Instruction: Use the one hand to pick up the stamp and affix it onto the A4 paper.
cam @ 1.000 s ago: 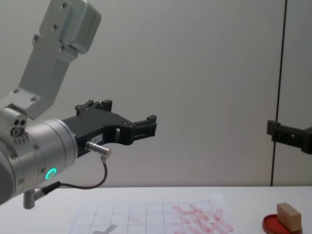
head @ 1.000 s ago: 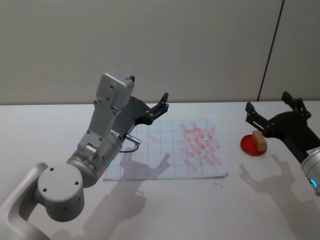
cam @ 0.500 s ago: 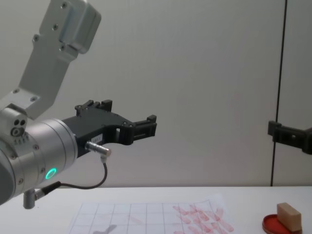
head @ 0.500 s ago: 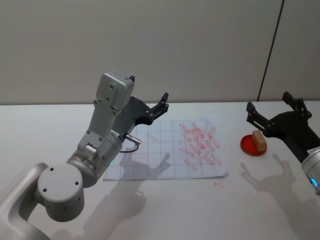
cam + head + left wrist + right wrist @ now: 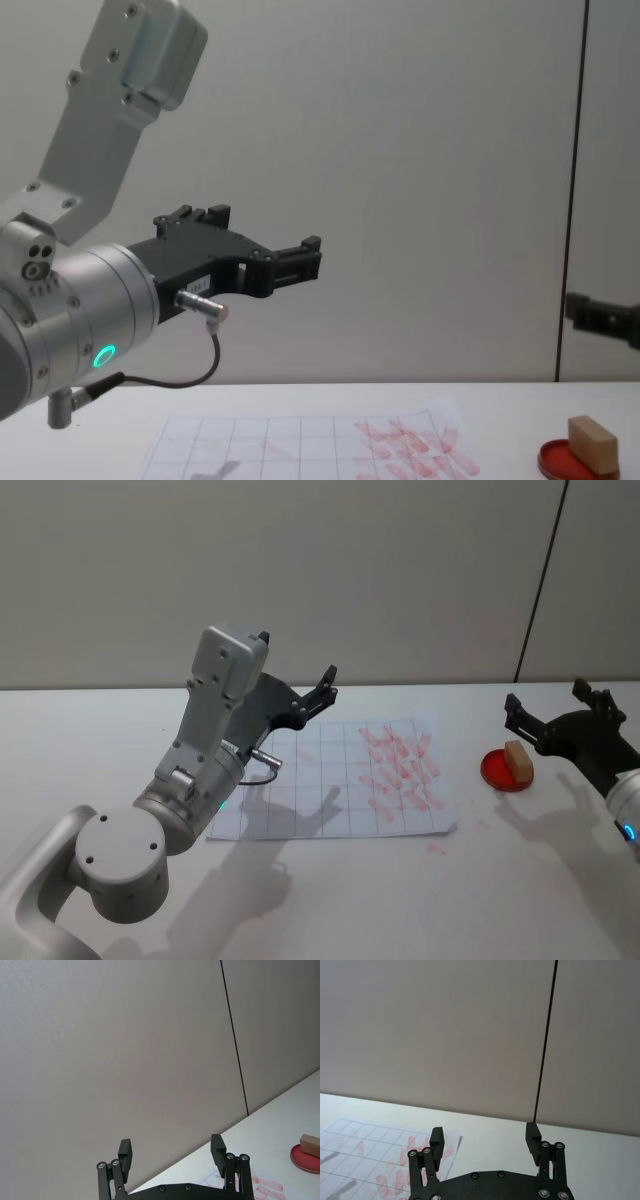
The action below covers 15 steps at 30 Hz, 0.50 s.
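Observation:
The stamp is a small tan wooden block standing on a round red ink pad at the right of the table, also seen as the stamp low in the chest view. The A4 paper lies flat mid-table, with a grey grid and a cluster of red marks on its right half. My right gripper hovers open and empty just right of the stamp and above it. Its fingers are spread wide. My left gripper hangs open and empty above the paper's far left part.
The big silver left arm with a looping cable rises over the paper's left side. A plain wall stands behind the white table. A few faint red smudges mark the table in front of the paper's right corner.
My right gripper has drawn back to the right and dropped lower, away from above the ink pad. The left arm, stamp and paper have not moved.

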Available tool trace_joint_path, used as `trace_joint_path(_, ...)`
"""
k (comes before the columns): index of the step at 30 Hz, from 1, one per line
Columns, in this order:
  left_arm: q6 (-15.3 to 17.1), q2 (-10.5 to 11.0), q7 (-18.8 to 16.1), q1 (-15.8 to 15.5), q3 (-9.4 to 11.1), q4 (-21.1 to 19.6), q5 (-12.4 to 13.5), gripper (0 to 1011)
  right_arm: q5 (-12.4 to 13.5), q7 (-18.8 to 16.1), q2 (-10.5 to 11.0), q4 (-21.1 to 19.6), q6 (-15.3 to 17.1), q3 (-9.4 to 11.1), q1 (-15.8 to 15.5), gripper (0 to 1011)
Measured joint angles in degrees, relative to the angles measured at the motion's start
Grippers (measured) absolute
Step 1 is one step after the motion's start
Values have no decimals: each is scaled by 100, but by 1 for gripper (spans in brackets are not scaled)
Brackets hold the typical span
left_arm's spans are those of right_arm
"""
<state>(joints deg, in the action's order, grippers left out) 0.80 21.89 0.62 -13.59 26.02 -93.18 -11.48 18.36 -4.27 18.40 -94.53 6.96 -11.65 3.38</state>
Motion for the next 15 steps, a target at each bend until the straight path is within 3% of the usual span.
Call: trace_joint_path(15, 0, 0, 0, 0, 0, 0, 0, 1001, -44, -58, -248, 942, 811, -15, 670, 1001)
